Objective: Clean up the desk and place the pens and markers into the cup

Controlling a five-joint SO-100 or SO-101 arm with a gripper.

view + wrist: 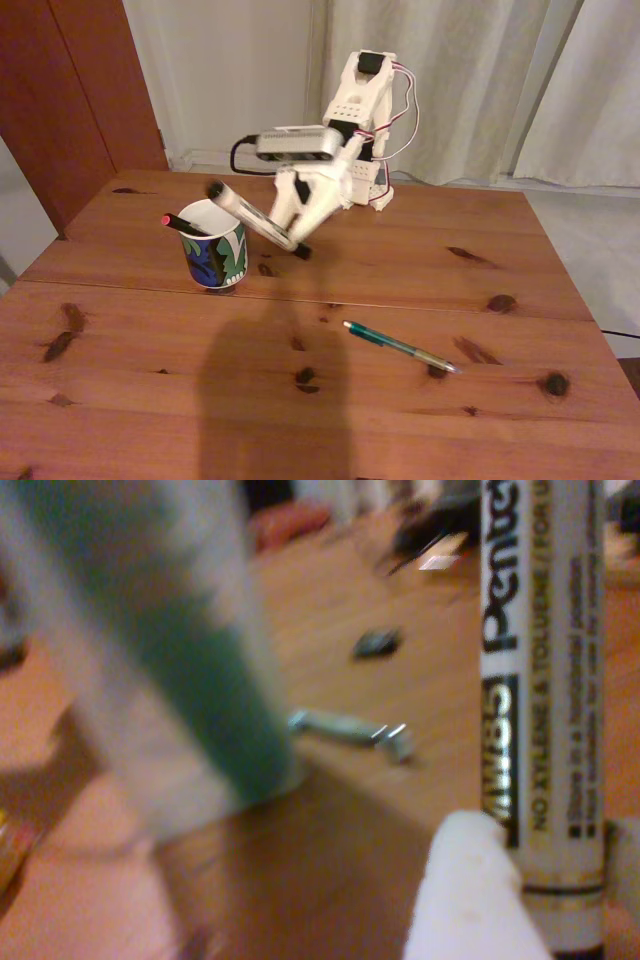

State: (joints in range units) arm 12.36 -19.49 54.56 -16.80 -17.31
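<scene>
In the fixed view, my gripper is clamped on the white marker, tilted just beside the cup. The black pen sits inside. The teal pen lies on the worktop.

In the wrist view, the marker looks fairly sharp. It might bump the rim and miss the cup.

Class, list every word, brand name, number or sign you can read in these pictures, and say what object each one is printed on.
"Pentel" on the white marker held in the hand, wrist view.
"NO XYLENE & TOLUENE / FOR U..." on the same marker, cut off at the picture's edge.
Large black letters at the marker's top and the smaller lines of print: too cropped or blurred to read.
Fixed view: nothing legible.
</scene>
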